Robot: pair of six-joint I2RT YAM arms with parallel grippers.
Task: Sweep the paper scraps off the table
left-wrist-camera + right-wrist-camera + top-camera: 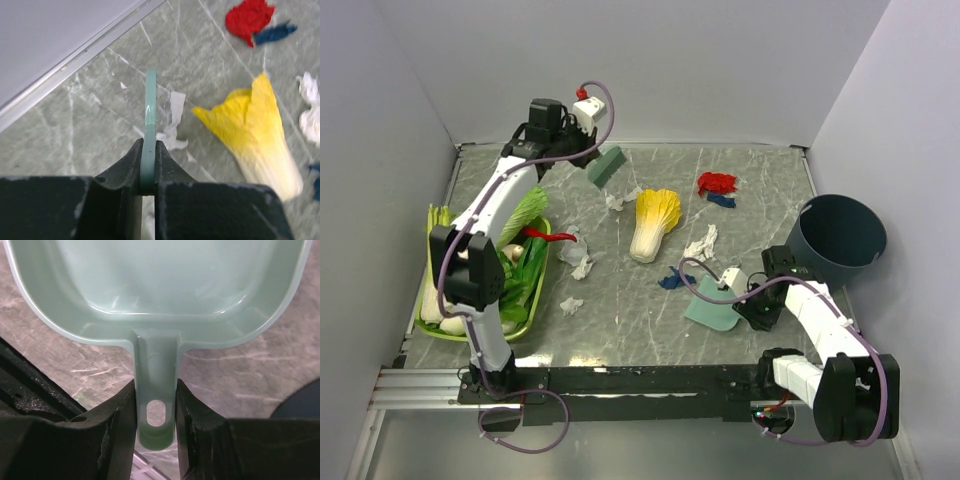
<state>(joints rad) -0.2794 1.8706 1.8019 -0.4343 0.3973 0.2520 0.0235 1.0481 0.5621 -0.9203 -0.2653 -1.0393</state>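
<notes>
My left gripper (588, 160) is shut on a thin green scraper (606, 166), held over the far part of the marbled table (770, 170). In the left wrist view the scraper (149, 100) stands edge-on between the jaws of the left gripper (148, 145), above a white scrap (172, 120). White paper scraps (701, 243) lie at the far centre (616, 200), right of the cabbage and left of centre (582, 265), (571, 305). A red scrap (717, 182) and blue scraps (721, 200), (672, 281) lie nearby. My right gripper (745, 305) is shut on the handle of a pale green dustpan (712, 310), (155, 285), resting on the table.
A yellow-white napa cabbage (655, 222) lies mid-table among the scraps. A green vegetable tray (535, 310) with a red chili (548, 237) stands at the left. A dark blue bin (840, 240) stands at the right edge. White walls enclose the table.
</notes>
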